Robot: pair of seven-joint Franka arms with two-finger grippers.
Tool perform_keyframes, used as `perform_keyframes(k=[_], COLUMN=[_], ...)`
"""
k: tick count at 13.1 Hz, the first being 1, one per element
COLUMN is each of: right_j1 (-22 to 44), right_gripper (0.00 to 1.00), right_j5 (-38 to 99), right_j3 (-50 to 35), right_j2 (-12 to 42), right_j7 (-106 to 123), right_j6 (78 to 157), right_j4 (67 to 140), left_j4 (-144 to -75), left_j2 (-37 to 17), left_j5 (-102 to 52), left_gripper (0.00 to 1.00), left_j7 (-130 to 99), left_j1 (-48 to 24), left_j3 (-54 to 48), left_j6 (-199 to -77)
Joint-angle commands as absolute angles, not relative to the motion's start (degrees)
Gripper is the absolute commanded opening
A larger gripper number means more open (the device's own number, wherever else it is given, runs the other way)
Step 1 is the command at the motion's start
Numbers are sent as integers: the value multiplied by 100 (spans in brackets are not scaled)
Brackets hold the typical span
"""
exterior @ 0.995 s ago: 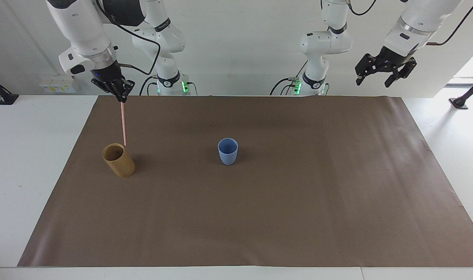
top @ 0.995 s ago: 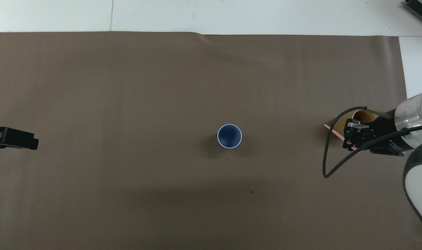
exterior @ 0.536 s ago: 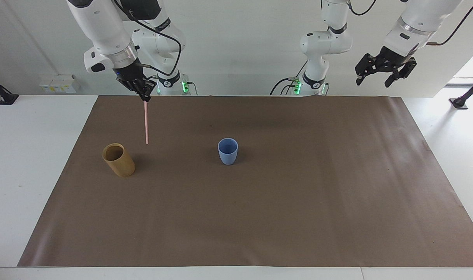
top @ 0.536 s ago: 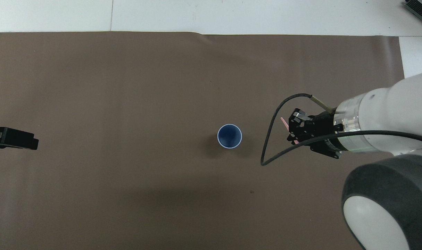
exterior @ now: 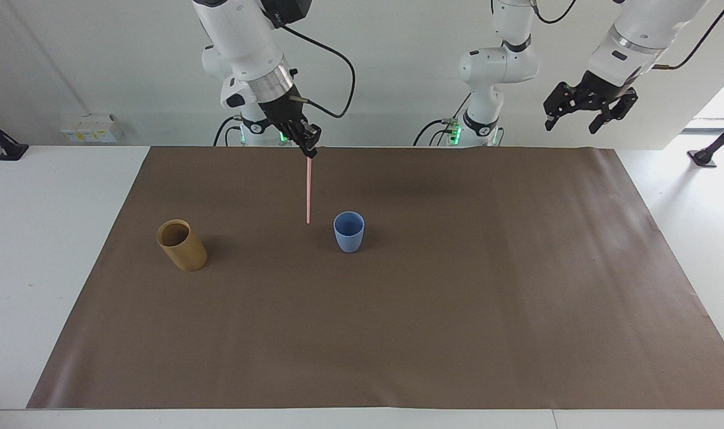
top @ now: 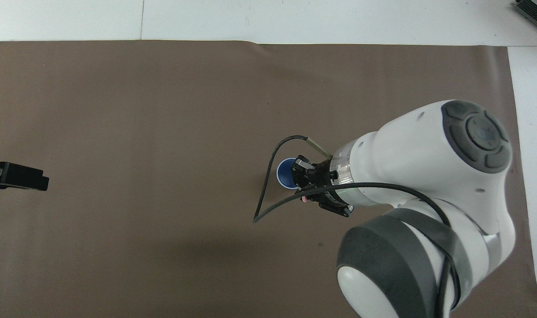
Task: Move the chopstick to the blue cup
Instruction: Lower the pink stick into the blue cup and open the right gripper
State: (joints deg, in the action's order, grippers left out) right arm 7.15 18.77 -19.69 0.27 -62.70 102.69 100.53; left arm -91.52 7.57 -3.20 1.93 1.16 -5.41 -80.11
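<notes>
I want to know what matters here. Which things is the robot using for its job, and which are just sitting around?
Used for the job:
- chopstick, hanging upright from the right gripper
- blue cup, standing on the mat

Just sitting around:
- tan cup, toward the right arm's end
- left gripper, open, waiting in the air

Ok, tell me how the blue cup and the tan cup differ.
The blue cup is light blue and short; the tan cup is brown and taller. The blue cup tapers toward its base; the tan cup is a straight cylinder. The blue cup stands mid-mat; the tan cup stands toward the right arm's end. Both are upright, open-topped, handleless and look empty.
</notes>
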Motion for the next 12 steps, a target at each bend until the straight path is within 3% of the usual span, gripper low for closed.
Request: perform_keyframes(k=[1, 7, 12], right_j1=[878, 862, 817], right_gripper=[0, 0, 3], right_j5=[1995, 1899, 1898], right_j3=[-1969, -1951, -1951], right_j2=[123, 123, 141], right_j7=[-6276, -5994, -5758], right_j6=[10493, 11591, 11935], right_j4=[10274, 11021, 11250], left_j4=[-9114, -9114, -9114], left_j2=[817, 817, 817], left_j5=[-387, -387, -387], left_gripper=[100, 100, 100], left_j7=[246, 246, 246], left_j1=[211, 220, 211], left_j3=[-580, -580, -580], left_j6=[-7884, -7884, -7884])
